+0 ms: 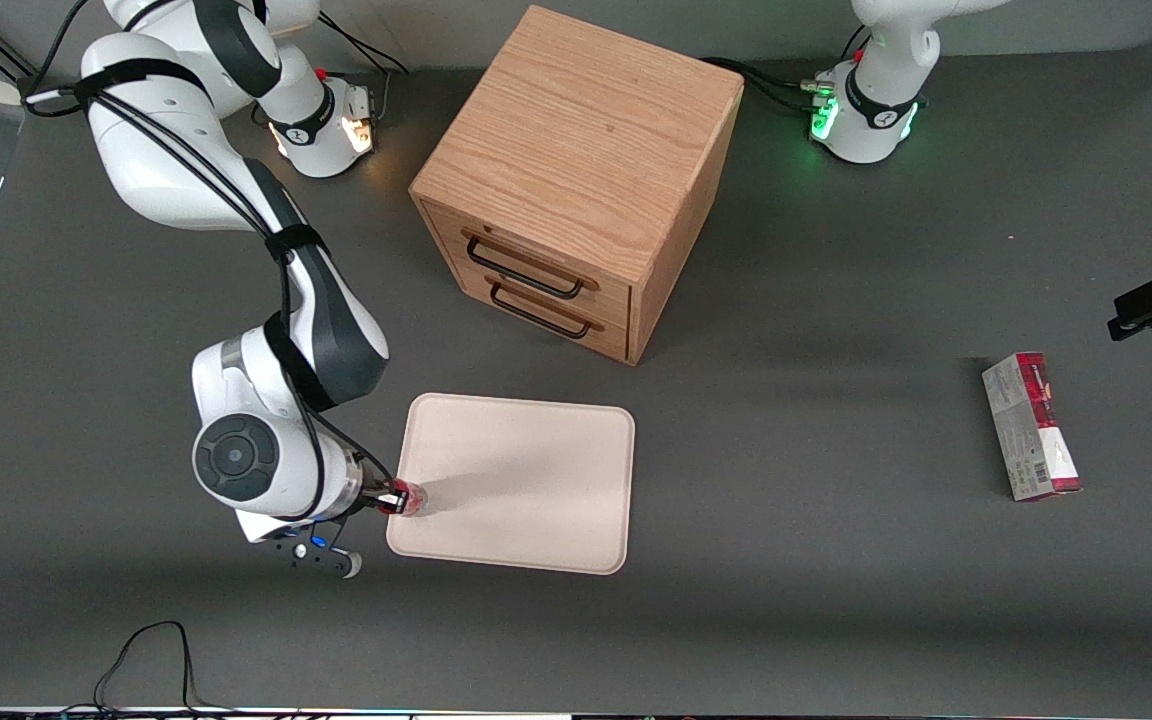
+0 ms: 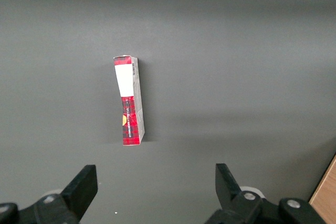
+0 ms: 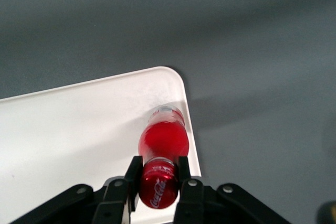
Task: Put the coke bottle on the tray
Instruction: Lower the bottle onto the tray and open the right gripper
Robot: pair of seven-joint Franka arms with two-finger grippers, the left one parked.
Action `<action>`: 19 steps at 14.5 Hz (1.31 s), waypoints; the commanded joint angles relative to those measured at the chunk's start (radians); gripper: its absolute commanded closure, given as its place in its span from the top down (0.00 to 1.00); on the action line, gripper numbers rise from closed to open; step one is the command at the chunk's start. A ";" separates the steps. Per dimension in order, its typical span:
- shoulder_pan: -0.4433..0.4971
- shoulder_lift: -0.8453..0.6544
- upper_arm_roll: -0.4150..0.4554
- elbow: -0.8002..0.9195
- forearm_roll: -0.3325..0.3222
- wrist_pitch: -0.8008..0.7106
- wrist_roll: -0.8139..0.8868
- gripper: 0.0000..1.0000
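Note:
The tiny red coke bottle is held at its red cap between the fingers of my right gripper. Its clear base rests on or just above the pale cream-pink tray, close to the tray's rim. In the front view the gripper sits at the tray's edge toward the working arm's end, near the tray corner nearest the camera, with the bottle poking over the tray. The rest of the tray is bare.
A wooden drawer cabinet with two drawers stands farther from the camera than the tray. A red-and-grey carton lies toward the parked arm's end of the table; it also shows in the left wrist view.

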 commanded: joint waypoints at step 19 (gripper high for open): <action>0.010 -0.001 0.007 0.031 -0.070 -0.008 0.032 1.00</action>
